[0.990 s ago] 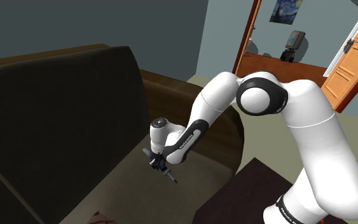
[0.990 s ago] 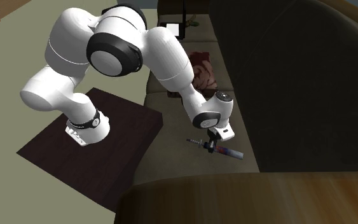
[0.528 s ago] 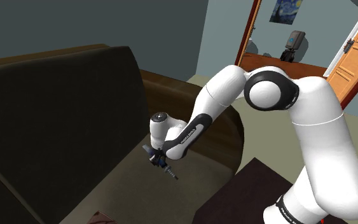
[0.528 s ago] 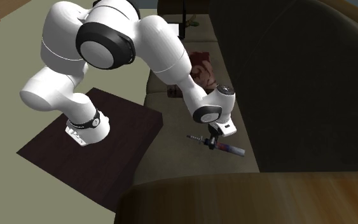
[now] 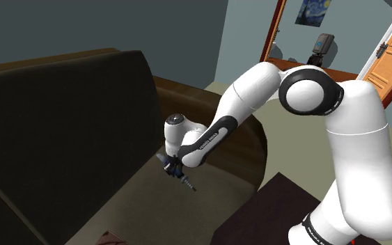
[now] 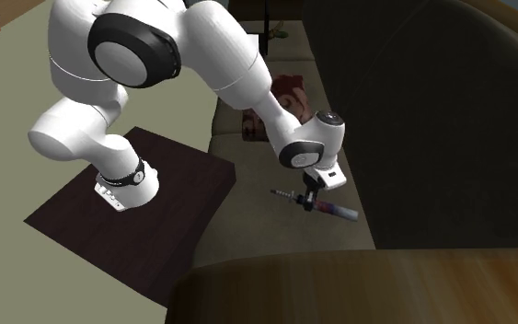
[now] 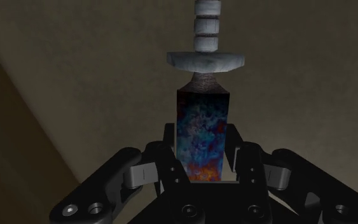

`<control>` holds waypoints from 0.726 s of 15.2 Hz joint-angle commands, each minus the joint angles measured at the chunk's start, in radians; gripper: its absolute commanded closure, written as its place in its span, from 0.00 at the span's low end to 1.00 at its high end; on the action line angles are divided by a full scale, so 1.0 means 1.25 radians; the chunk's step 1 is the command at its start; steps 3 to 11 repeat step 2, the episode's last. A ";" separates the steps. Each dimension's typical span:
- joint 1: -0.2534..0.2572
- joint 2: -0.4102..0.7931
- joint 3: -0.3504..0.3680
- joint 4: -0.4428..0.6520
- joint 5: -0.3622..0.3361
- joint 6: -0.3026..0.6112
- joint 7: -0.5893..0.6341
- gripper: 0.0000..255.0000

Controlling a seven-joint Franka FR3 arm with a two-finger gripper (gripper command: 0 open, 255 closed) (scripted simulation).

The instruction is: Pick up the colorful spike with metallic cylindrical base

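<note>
Item: spike (image 7: 201, 108), one piece. It stands between the two black fingers (image 7: 168, 151) of the gripper (image 7: 201, 143), which press on its two long flanks and pinch it at the coloured end.

Body: a straight-sided block with flat faces. The surface is mottled deep blue and violet, turning orange and red towards the palm, with a cloudy, painted look.

Base: dull grey metal. There is a short neck, then a wide flat flange (image 7: 205, 61), then a narrower round stem (image 7: 207, 25) cut into stacked rings, all pointing away from the hand.

Position: in the second exterior view the spike (image 6: 332, 212) lies nearly level over the olive-drab seat (image 6: 247, 225) of a sofa. It is near the foot of the dark backrest (image 6: 413, 120), with its thin grey end towards that view's left. The gripper (image 6: 310, 197) comes down on it from above. Whether the piece rests on the seat or hangs just clear of it cannot be told from here. In the shoulder view it (image 5: 186, 184) juts down and to that view's right from under the gripper (image 5: 173, 167).

Surroundings: the seat fabric is plain and matt. A rounded brown armrest (image 6: 339, 285) with a soft sheen crosses the foreground. The white arm (image 6: 238, 83) reaches over from its dark box stand (image 6: 183, 193) on the pale floor.
</note>
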 commanded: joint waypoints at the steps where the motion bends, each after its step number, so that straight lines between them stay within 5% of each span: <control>1: -0.003 -0.013 0.004 -0.002 0.005 -0.010 -0.005 1.00; 11: -0.003 -0.013 0.004 -0.002 0.005 -0.010 -0.005 1.00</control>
